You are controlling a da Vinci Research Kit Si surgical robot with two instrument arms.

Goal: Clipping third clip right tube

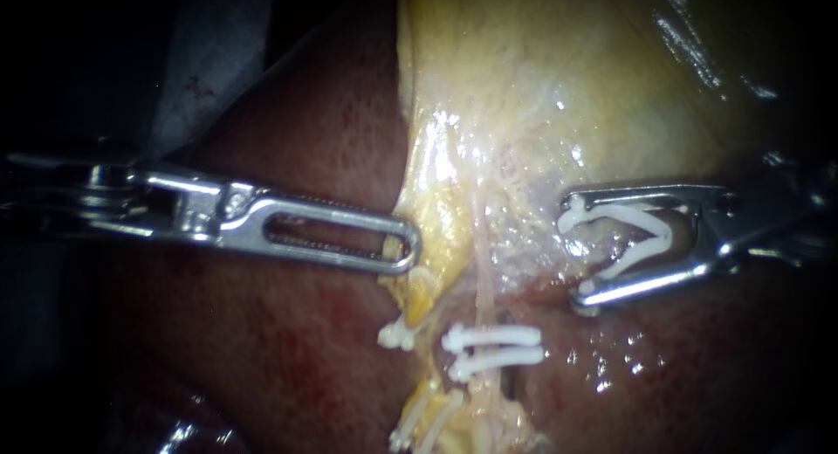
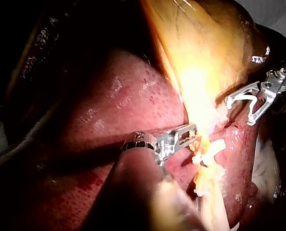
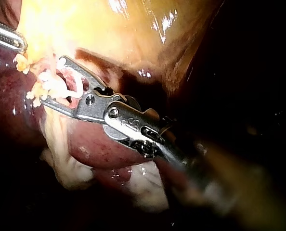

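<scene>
Nearest, over the liver, the right tube carries two clips, one just beside the other. Beyond them the left instrument has its jaws clamped on yellow tissue beside the tube. Across from it the right instrument holds the new clip in jaws standing wide apart (both jaws touch it), its mouth facing the tube but only near it, not around it. Farthest lies the gallbladder. As I judge it, two clips are placed; the third is yet to be slid over the tube and squeezed closed.
</scene>
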